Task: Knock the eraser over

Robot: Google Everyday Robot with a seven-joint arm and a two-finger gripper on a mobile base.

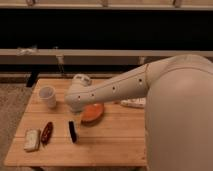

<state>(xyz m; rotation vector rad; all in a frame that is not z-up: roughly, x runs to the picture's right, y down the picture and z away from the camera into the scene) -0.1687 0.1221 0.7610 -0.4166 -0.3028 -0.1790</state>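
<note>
one sideways nudge should have toppled the eraser near the desk's front edge, though we couldn't tell our gripper's state above it.

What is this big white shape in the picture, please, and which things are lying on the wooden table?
The big white shape is a robot's arm; the bulky part on the right is its upper section. There are several pictures, taken from above and looking down across the arm to the table. The arm reaches left, and its rounded end is above the table, near an orange bowl. The hand, a two-finger grasping part, should be at that end, but I cannot make it out here, so I cannot say that anything is held.

On the table lie a white cup at the back left, a pale pad at the front left, a glossy reddish-brown oblong thing beside it, and the eraser, a slim dark block in front of the bowl. A whitish object shows behind the arm.
</note>
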